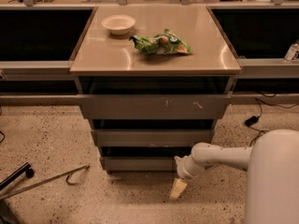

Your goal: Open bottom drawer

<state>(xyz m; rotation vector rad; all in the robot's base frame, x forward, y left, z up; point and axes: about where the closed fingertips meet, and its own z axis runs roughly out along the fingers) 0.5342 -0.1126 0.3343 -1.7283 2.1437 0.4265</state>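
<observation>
A grey metal cabinet with three drawers stands in the middle of the camera view. The bottom drawer (140, 163) is the narrowest front, plain and flat, just above the floor. My gripper (178, 187) hangs from the white arm (219, 157) that reaches in from the right. It sits in front of the bottom drawer's right end, its pale fingers pointing down at the floor, just below the drawer's lower edge. The middle drawer (152, 137) and top drawer (154, 107) are above it.
A white bowl (118, 24) and a green snack bag (160, 43) lie on the cabinet top (112, 55). A thin metal rod (46, 182) lies on the speckled floor at left. A black cable and plug (252, 120) lie at right. Dark shelving runs behind.
</observation>
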